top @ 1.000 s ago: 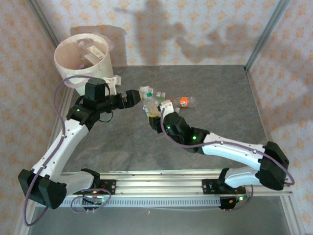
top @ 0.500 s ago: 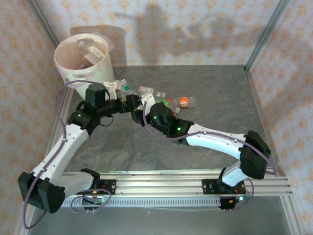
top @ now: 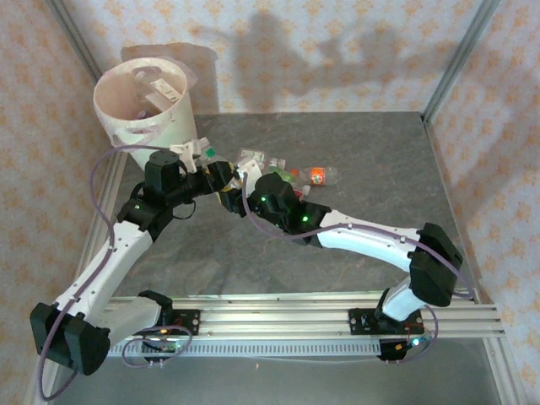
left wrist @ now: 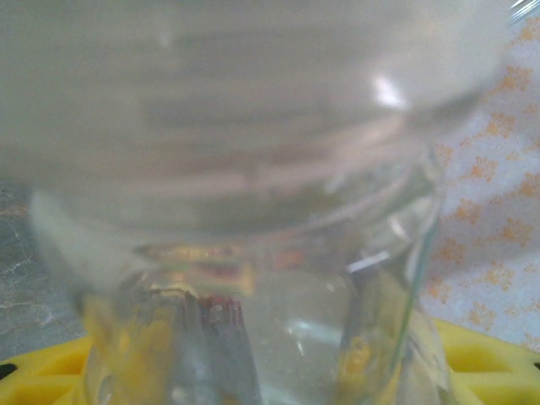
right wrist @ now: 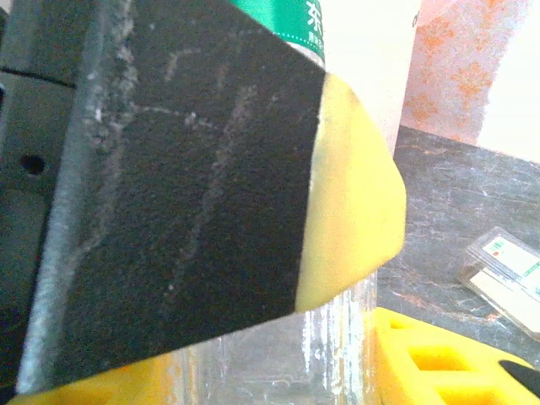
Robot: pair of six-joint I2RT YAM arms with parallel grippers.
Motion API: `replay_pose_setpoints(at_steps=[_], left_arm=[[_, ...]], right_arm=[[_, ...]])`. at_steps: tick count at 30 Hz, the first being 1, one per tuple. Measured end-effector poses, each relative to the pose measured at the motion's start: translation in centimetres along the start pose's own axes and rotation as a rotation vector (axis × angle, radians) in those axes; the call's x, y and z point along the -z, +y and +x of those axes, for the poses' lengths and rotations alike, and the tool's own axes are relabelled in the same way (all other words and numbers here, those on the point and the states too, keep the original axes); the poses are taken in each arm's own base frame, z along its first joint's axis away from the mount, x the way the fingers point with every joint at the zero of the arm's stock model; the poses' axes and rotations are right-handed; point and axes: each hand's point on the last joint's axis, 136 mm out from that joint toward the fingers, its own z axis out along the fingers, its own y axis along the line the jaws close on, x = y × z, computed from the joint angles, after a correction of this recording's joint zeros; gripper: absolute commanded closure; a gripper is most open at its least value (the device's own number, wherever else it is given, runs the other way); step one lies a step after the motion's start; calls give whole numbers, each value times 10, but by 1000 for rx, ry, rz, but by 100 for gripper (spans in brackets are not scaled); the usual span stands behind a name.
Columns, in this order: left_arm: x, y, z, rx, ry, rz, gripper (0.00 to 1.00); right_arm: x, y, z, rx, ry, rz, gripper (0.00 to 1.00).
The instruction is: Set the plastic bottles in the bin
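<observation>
A clear plastic bottle [left wrist: 278, 245] with a green label [right wrist: 291, 17] is between both grippers above the table's left middle. My right gripper [top: 248, 184] is shut on its lower part, with a yellow finger [right wrist: 439, 359] beside the glassy wall [right wrist: 337, 337]. My left gripper [top: 226, 178] is closing on the same bottle from the other side; its black, yellow-tipped finger [right wrist: 194, 186] lies against it. The cream bin [top: 160, 126] stands at the back left with bottles [top: 152, 93] inside. More loose bottles [top: 255, 158] lie just behind the grippers.
An orange-capped bottle [top: 318, 175] lies right of the grippers. A small flat clear case [right wrist: 506, 270] rests on the dark table [top: 371, 143]. Metal frame posts [top: 456, 59] rise at the back corners.
My right arm carried the bottle leftward to the left gripper. The left gripper, wide open a second ago, is closing on that bottle.
</observation>
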Motion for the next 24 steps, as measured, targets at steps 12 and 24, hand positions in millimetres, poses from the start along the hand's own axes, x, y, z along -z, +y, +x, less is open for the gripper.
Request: replay_pose_setpoints(at_steps=[12, 24], left_arm=[[-8, 23, -1, 14, -16, -108, 44], [10, 21, -52, -39, -187, -226, 44]], right_arm=[[2, -6, 4, 14, 29, 30, 1], [66, -36, -32, -3, -103, 167, 1]])
